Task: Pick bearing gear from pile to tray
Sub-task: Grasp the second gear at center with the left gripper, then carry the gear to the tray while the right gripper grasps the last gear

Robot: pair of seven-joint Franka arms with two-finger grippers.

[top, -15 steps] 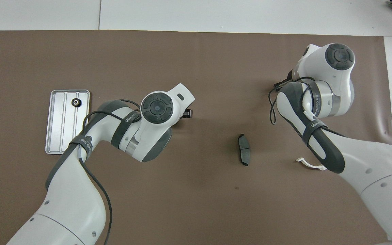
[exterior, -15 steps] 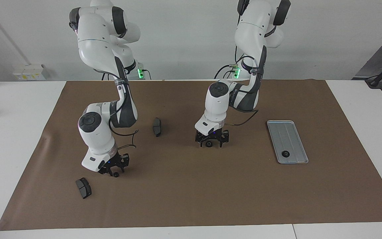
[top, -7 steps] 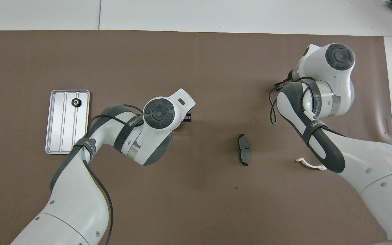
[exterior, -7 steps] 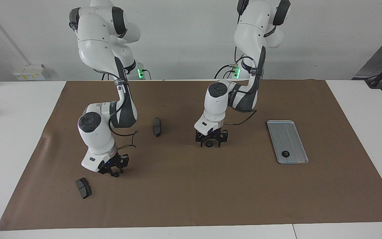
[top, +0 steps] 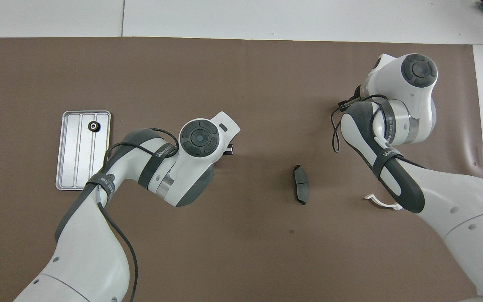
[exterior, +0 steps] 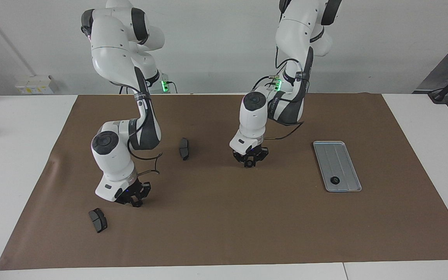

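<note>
left gripper: raised a little over the mat, toward the middle of the table from the tray; fingers drawn in on a small black gear
right gripper: low at the mat, well apart from the tray, at the right arm's end; fingertips shut, seemingly on a gear; cannot confirm
tray: at the left arm's end; long axis runs away from the robots; one gear already in it
nearer arm: left; tray lies sideways from its jaws
next: left carries to the tray, I judge
</note>
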